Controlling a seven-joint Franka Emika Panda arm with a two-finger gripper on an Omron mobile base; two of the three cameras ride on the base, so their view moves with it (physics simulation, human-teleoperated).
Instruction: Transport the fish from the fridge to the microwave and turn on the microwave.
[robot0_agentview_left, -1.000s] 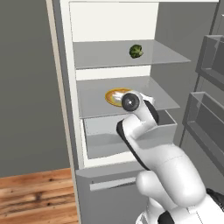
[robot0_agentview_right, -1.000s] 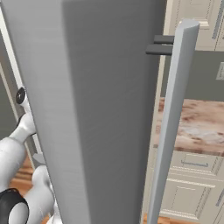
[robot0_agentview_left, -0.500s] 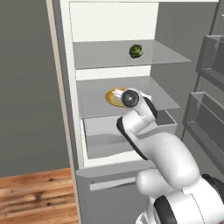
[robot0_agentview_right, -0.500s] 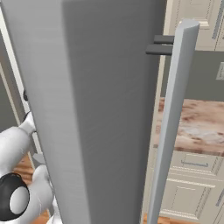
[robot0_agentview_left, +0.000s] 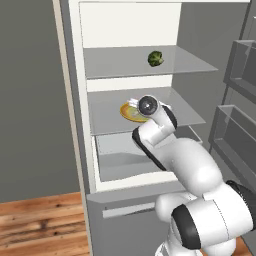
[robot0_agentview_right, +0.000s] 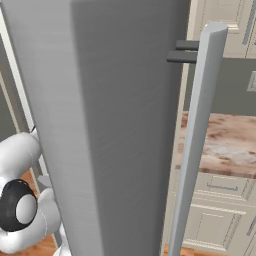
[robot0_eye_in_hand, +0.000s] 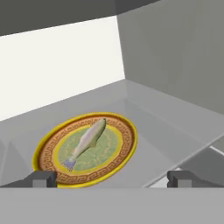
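Fish (robot0_eye_in_hand: 89, 139) lies on a yellow-orange plate (robot0_eye_in_hand: 48, 146) on the fridge's (robot0_agentview_left: 75, 125) middle shelf (robot0_eye_in_hand: 157, 127), just ahead of the hand (robot0_eye_in_hand: 112, 178) and a little to its left. The hand's 2 fingertips (robot0_eye_in_hand: 41, 178) stand spread as wide as they go, holding nothing and touching nothing (the plate's near rim sits just beyond them). From the left base view, the arm reaches into the open fridge toward the plate (robot0_agentview_left: 131, 113), with a green vegetable (robot0_agentview_left: 155, 58) 1 shelf higher. The right base view gives the fridge door's (robot0_agentview_right: 125, 125) outer face and handle (robot0_agentview_right: 197, 135), with a counter (robot0_agentview_right: 220, 145) past it.
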